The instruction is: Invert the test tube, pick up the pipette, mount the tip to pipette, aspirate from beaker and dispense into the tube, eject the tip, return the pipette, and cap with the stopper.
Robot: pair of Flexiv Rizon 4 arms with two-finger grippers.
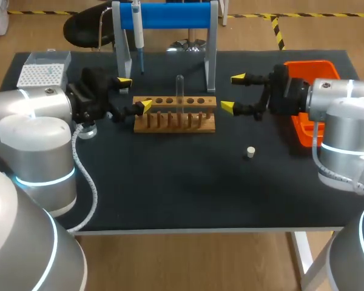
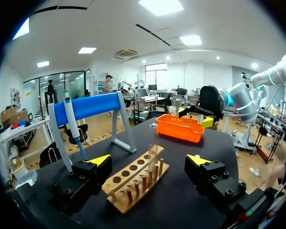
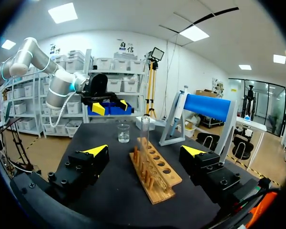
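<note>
A wooden rack (image 1: pixel 175 114) sits mid-table with a clear test tube (image 1: pixel 180 91) standing in it. My left gripper (image 1: pixel 135 93) is open at the rack's left end, and my right gripper (image 1: pixel 233 92) is open at its right end. Both are empty. In the left wrist view the rack (image 2: pixel 138 179) and tube (image 2: pixel 153 160) lie ahead, between the fingers of that gripper (image 2: pixel 149 160). The right wrist view shows the same between its gripper (image 3: pixel 144 151): rack (image 3: pixel 155 171), tube (image 3: pixel 145 131). The pipette (image 1: pixel 138 33) hangs on the blue stand. A white stopper (image 1: pixel 250 152) lies on the mat. The beaker (image 3: pixel 123 132) stands to the left of the rack.
The white tip box (image 1: pixel 43 73) stands at the back left. An orange bin (image 1: pixel 309 103) sits at the right, partly behind my right arm. The blue-topped pipette stand (image 1: pixel 170 15) is just behind the rack. The beaker (image 1: pixel 87 130) is half hidden under my left arm.
</note>
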